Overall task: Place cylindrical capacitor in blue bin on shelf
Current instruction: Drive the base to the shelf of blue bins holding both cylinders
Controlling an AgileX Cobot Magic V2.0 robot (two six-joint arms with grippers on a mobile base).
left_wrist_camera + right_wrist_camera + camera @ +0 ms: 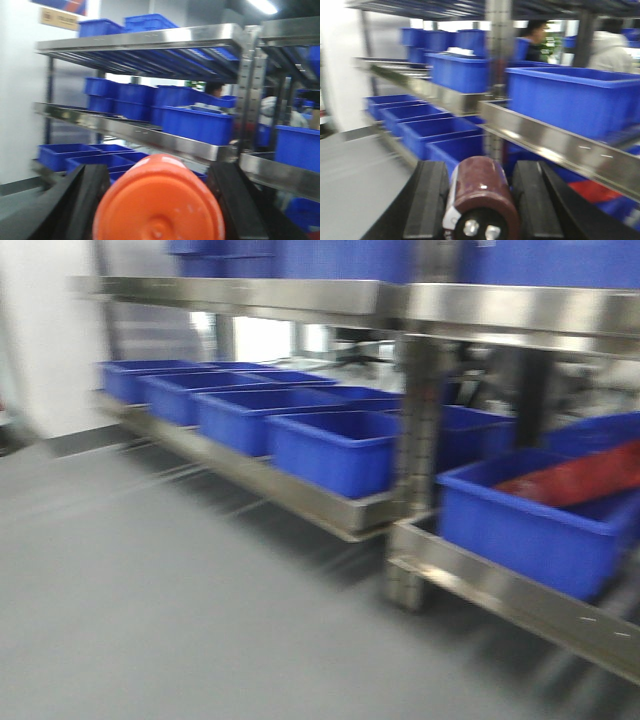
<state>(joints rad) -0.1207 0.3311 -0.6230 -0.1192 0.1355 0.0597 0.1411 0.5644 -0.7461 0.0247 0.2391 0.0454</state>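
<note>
Sitting between the right hand's (480, 172) pads (427, 200) (terminals camera-ward) is the cylindrical capacitor (482, 192).

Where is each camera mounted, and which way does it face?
Front: low, facing the shelf and its bottom blue bins; no robot parts.
Left wrist: behind the left gripper gripping the orange cylinder, facing the shelf.
Right wrist: behind the right gripper gripping the cylindrical capacitor, facing the shelf.
Both wrist views show people behind the shelf.

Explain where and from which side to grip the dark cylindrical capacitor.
On its curved sleeve, squeezed from both sides, coming from the terminal end. The capacitor sits so in the right gripper: terminals toward the wrist, flanks against its pads.
</note>
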